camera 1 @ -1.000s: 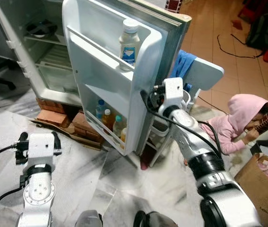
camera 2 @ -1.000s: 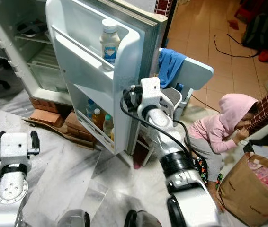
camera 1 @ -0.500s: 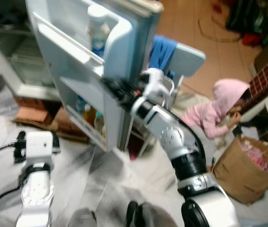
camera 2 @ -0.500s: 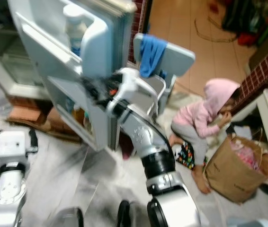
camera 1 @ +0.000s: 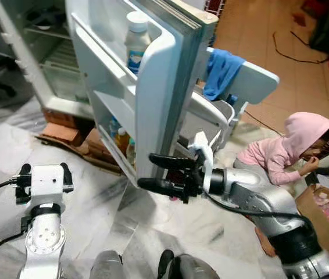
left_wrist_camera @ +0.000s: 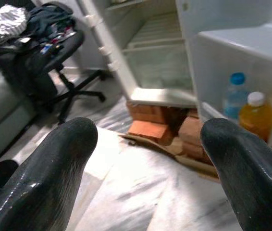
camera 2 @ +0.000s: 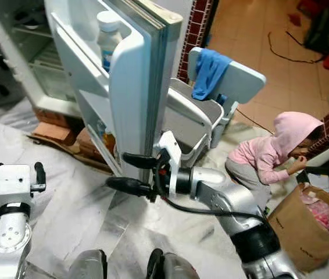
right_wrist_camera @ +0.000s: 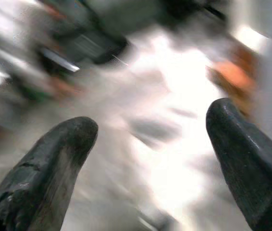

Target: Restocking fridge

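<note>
The white fridge [camera 1: 54,58] stands open, its door [camera 1: 153,87] swung toward me. A white bottle with a blue label [camera 1: 136,36] stands upright in the upper door shelf. Several small bottles [camera 1: 121,138] sit in the lowest door shelf; the left wrist view shows a blue-capped one [left_wrist_camera: 234,96] and an orange one [left_wrist_camera: 255,115]. My right gripper [camera 1: 146,170] is open, low at the door's outer edge, one finger above the other, nothing between them. My left gripper [left_wrist_camera: 145,163] is open and empty, held low over the floor and facing the fridge's foot.
Bricks [camera 1: 60,131] prop the fridge. A white chair with a blue cloth [camera 1: 222,70] stands right behind the door. A person in a pink hoodie [camera 1: 292,145] crouches at the right, beside a brown paper bag [camera 1: 327,215]. An office chair [left_wrist_camera: 54,62] is left of the fridge.
The camera has shifted only slightly. My right arm has shifted and turned, low by the door's bottom corner, fingers now pointing left. The left arm has stayed put.
</note>
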{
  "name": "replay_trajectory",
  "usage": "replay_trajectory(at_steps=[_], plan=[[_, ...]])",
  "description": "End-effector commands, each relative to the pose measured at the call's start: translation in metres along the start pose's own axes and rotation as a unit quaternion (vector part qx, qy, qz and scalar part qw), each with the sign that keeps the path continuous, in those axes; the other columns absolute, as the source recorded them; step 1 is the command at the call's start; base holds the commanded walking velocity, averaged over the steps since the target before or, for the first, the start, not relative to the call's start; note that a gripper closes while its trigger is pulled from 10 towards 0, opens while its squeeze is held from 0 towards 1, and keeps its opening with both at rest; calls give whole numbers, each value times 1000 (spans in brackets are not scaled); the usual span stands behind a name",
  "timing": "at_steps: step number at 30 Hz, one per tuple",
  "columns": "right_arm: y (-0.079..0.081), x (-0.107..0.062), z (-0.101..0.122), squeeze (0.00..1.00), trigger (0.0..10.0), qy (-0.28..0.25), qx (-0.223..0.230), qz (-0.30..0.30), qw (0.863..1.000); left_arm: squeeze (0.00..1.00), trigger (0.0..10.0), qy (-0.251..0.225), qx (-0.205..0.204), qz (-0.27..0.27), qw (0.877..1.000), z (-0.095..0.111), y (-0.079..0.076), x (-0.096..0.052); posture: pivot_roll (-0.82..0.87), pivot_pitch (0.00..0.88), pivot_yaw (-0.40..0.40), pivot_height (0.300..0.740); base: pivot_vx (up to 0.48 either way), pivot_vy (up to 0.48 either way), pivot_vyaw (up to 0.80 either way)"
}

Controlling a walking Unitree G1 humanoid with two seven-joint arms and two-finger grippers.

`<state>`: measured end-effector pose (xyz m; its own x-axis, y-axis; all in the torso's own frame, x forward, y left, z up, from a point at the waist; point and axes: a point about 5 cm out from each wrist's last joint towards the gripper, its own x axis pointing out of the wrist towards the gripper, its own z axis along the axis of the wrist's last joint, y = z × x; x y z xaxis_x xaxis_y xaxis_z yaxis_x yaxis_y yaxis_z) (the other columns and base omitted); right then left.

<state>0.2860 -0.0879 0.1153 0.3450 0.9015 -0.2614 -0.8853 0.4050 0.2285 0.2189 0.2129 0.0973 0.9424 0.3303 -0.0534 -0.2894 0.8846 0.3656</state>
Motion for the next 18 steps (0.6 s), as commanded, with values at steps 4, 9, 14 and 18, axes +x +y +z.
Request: replay_trajectory(at_steps=[4,9,14,18], plan=[[-49,-18,-8,0,10000,92,-95,-157,979,0,10000,13,5,-1,1000,-5,0,-1,234,155,-94,740,0,0,0],[-73,-23,14,0,10000,29,-102,-266,958,0,10000,18,3,9,1000,-7,4,-4,239,153,-103,740,0,0,0],[-71,-20,27,0,10000,-69,-80,-292,951,0,10000,12,-9,11,1000,-4,3,-3,236,141,-99,740,0,0,0],[-71,-29,28,0,10000,-151,-39,-376,913,0,10000,-17,-10,-7,1000,6,-1,0,225,123,-83,740,0,0,0]])
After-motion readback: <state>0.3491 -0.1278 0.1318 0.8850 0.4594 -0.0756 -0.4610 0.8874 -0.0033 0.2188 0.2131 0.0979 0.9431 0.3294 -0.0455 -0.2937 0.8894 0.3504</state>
